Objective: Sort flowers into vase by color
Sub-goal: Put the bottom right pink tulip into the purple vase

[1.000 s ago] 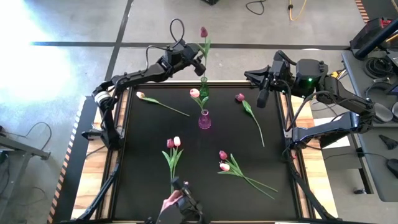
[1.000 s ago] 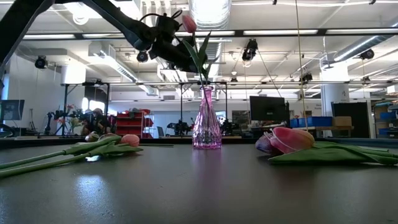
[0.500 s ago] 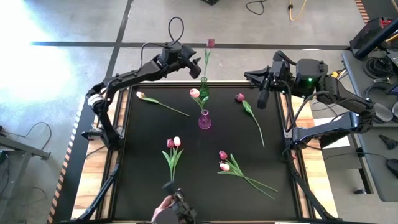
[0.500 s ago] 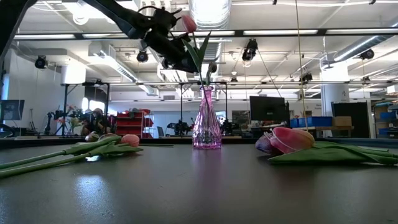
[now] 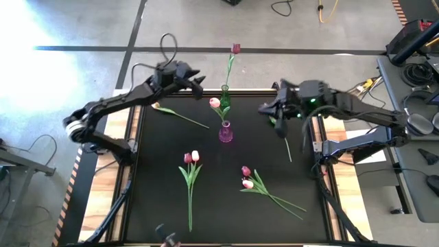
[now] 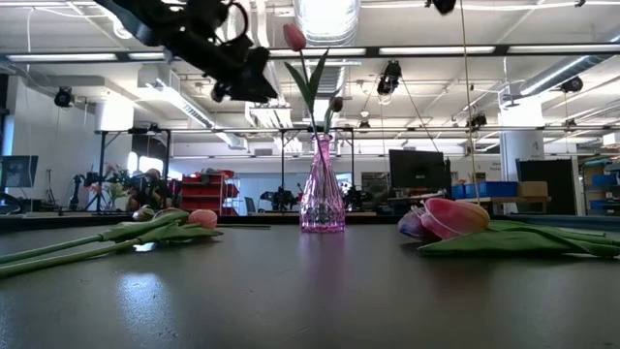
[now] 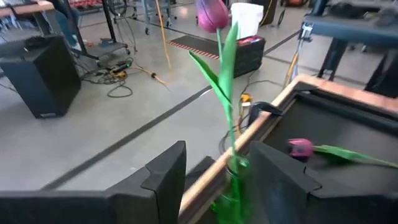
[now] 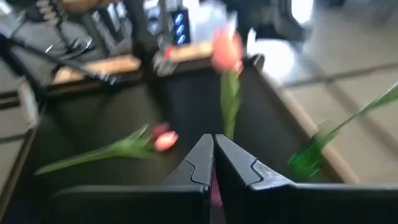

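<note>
Your left gripper [image 5: 197, 84] let go of maroon tulip [image 5: 235, 49], backed off left; tulip now stands in green vase [image 5: 224, 96]. Right gripper [image 5: 264, 110] swung in over table.

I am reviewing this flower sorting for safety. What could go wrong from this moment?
1. The green vase stands at the table's far edge, and its maroon tulip leans outward; a touch from the open left end effector nearby might tip it.
2. The right end effector is shut above a lying tulip; descending like this, it could press the flower.
</note>
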`<state>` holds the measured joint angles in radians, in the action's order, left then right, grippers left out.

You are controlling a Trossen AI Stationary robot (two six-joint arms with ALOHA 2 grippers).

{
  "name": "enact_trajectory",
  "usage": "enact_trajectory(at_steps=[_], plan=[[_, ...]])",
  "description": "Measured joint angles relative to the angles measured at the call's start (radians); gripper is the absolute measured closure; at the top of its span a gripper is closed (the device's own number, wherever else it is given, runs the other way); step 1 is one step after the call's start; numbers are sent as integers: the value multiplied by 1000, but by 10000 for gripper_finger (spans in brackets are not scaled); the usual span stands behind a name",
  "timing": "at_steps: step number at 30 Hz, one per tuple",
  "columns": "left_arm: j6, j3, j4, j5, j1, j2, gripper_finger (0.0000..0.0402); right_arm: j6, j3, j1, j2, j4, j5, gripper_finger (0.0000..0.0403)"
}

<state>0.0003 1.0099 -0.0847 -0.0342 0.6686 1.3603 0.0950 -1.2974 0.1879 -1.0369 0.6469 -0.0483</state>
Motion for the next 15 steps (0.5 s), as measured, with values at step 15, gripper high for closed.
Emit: enact_trajectory(at_steps=[15], plan=[[-151, -139, 233, 1, -16, -272, 392, 555, 389, -376, 10, -24, -38, 387]])
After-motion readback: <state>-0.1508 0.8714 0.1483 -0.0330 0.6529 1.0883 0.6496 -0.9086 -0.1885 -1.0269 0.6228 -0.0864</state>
